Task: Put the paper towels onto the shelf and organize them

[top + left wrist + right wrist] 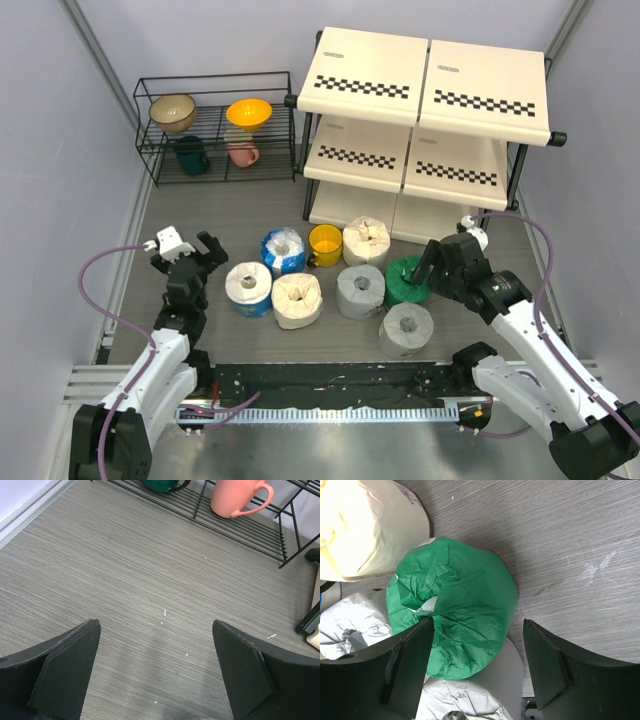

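Observation:
Seven paper towel rolls stand on end on the floor: a green one (403, 283), two blue-and-white ones (283, 250) (249, 289), two cream ones (366, 241) (297, 300) and two grey-white ones (361, 291) (407, 329). The shelf (425, 120) stands at the back right, its tiers bare. My right gripper (428, 268) is open just above the green roll (452, 605), one finger over its core, the other past its right side. My left gripper (185, 254) is open and empty over bare floor, left of the rolls.
A small yellow cup (325, 244) stands among the rolls. A low black wire rack (215, 125) at the back left holds bowls and mugs; a pink mug (235, 497) shows in the left wrist view. Grey walls close both sides.

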